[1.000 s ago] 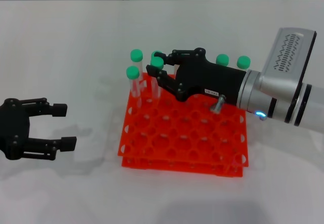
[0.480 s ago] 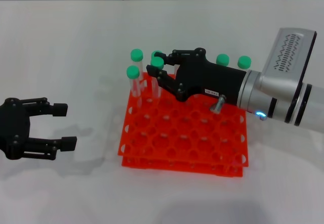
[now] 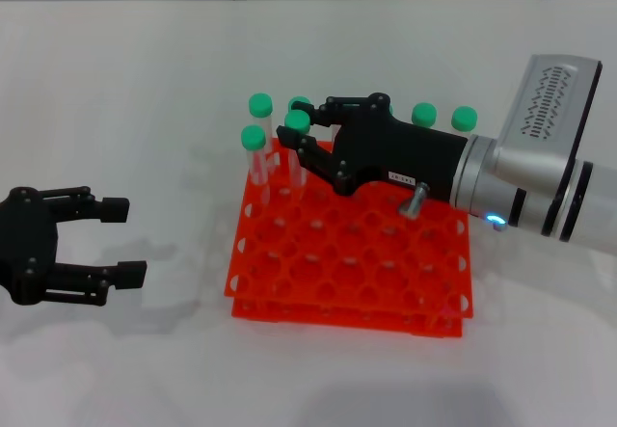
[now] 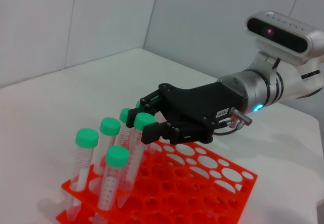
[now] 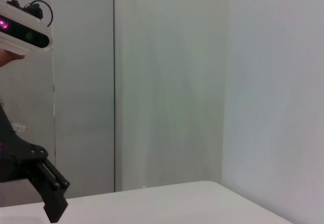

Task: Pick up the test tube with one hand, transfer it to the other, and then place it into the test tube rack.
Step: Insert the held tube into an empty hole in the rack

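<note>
Left gripper (image 3: 96, 244) — hanging above the white table (image 3: 145, 80) and well apart from the rack, fingers spread wide and holding nothing; it is sitting idle.

Test tube rack (image 3: 347, 273) — orange-red, two tiers, sitting at the middle of the table. Its near rows are standing empty; the filled holes are all along the far edge and the far left corner.

Right gripper (image 3: 301, 138) — reaching across the rack from the right, its body hanging just above the top tier. Its fingers are clenched around the test tube (image 3: 297, 147), just under the green cap, and the tube is standing nearly upright with its lower end going down among the far-left holes; whether the tip is seated in a hole cannot be told.

Neighbouring tubes (image 3: 253, 162) — green-capped, standing just beside the held one on its left and behind it; two more caps (image 3: 464, 118) are showing beyond the gripper's wrist.

Risks, as judged from here — the fingers are working in a crowded corner, so opening them or pulling back could be knocking a neighbour aslant or dragging it up. If the tip is resting on the rim of a hole rather than inside, letting go could be leaving the tube leaning or toppling across the rack.
</note>
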